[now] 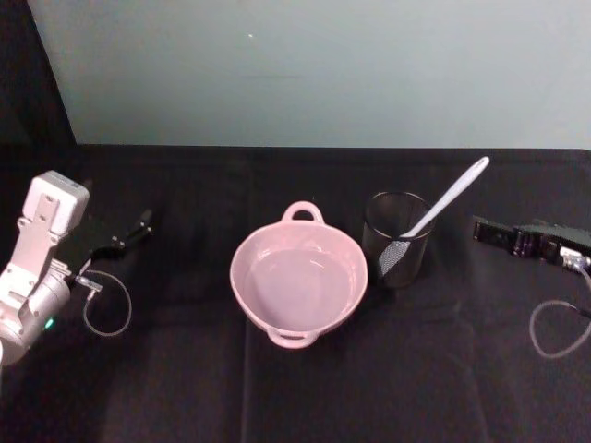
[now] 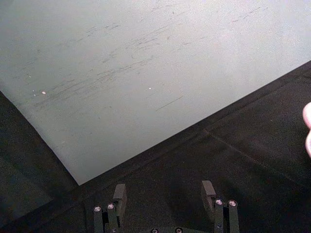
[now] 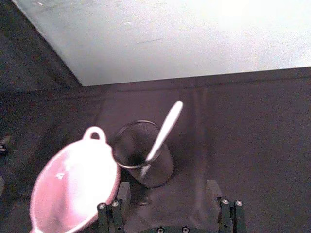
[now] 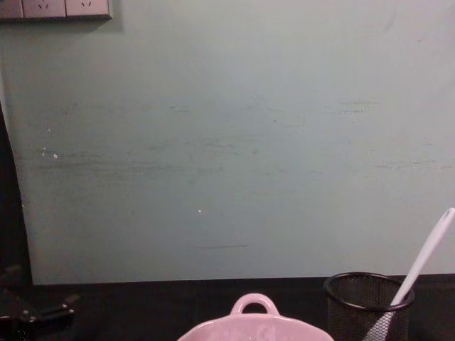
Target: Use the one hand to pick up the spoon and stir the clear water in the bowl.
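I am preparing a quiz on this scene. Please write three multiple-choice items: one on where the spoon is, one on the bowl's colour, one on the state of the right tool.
1. Where is the spoon?
A. standing in the mesh cup
B. lying in the bowl
C. held by a tool

2. What colour is the bowl?
A. blue
B. pale pink
C. black

3. How is the right tool?
A. shut on the spoon
B. open and empty
C. inside the bowl

Answers:
1 A, the handle leans out over the cup's rim.
2 B, its rim and loop handle are pink in the head view.
3 B, its fingers stand apart with only the black cloth between them.
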`<move>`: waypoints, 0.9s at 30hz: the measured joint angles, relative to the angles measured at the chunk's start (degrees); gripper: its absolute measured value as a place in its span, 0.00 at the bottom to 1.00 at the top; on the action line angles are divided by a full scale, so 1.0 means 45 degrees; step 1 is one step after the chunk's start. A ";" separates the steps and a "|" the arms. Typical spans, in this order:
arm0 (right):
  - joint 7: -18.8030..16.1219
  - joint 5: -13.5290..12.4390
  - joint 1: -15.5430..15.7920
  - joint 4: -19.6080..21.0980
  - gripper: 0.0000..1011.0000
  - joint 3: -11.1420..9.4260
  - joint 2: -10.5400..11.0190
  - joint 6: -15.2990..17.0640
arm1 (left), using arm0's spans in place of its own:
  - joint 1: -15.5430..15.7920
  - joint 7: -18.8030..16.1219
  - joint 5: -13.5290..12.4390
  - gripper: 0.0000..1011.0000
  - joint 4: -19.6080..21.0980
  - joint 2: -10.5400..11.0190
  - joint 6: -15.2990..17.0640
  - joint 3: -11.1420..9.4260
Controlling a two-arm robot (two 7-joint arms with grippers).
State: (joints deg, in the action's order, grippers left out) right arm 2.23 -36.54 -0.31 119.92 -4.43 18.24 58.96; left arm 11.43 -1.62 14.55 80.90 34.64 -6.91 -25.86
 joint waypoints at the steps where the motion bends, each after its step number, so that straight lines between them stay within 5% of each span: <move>1: 0.0027 0.0105 0.0068 0.0019 0.99 0.0003 0.0026 -0.0070 | 0.0000 0.0000 0.0000 1.00 0.0000 0.0000 0.0001 -0.0001; 4: 0.0117 0.0466 0.0296 0.0043 0.99 0.0044 0.0121 -0.0401 | -0.0001 0.0000 0.0000 1.00 0.0000 0.0000 0.0000 0.0000; 11: 0.0031 0.1778 0.1292 -0.0360 0.99 0.0031 0.0403 -0.2936 | 0.0000 0.0000 -0.0001 1.00 0.0000 0.0000 0.0000 0.0000; 18: -0.0534 0.2242 0.1877 -0.1205 0.99 -0.0397 0.0200 -0.5234 | 0.0000 0.0000 0.0000 1.00 0.0000 0.0000 0.0000 0.0000; 27: -0.1130 0.2536 0.2133 -0.2315 0.99 -0.0543 -0.0046 -0.7269 | 0.0000 0.0000 0.0000 1.00 0.0000 0.0000 0.0000 -0.0001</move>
State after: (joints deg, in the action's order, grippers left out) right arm -2.86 -25.12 9.29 109.50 -6.87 18.03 26.25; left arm 11.43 -1.62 14.55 80.90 34.65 -6.91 -25.86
